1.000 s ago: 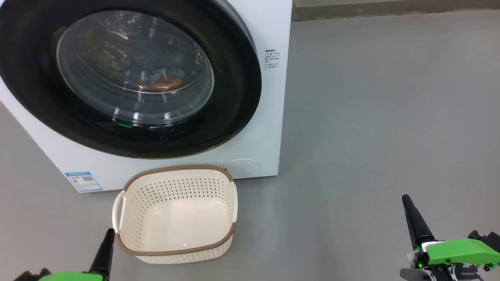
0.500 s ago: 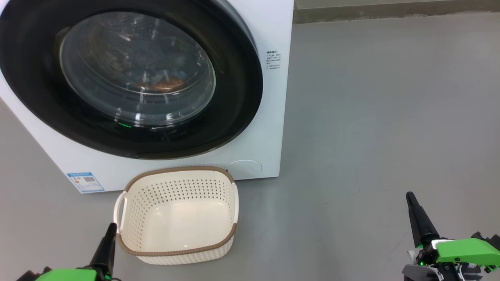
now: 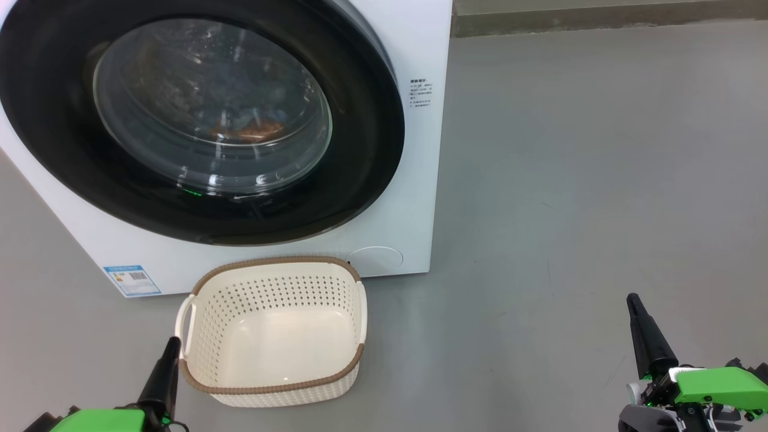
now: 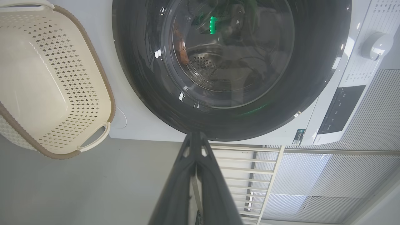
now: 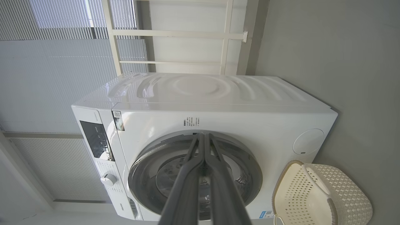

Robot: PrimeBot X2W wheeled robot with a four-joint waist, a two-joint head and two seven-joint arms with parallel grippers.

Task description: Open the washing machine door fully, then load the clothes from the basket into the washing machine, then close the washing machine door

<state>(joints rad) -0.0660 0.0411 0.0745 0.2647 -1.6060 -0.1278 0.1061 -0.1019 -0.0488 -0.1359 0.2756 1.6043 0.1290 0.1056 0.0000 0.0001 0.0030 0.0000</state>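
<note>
The washing machine stands with its door shut flat against the front. Behind the glass bowl I dimly see the clothes, bluish fabric with an orange-brown patch, lying in the drum. The basket sits on the floor below the door with nothing in it. My left gripper is shut and holds nothing, its tip just left of the basket's near corner. My right gripper is shut and holds nothing, far right of the basket. The left wrist view shows the left gripper, the door and the basket. The right wrist view shows the right gripper pointing at the door.
Bare grey floor stretches to the right of the machine up to a wall skirting. A control panel with a dial runs along the machine's top front. White railings and blinds stand behind the machine.
Both gripper tips have crept a little upward in the head view, and that view itself shifted slightly. Door, basket and clothes are as before.
</note>
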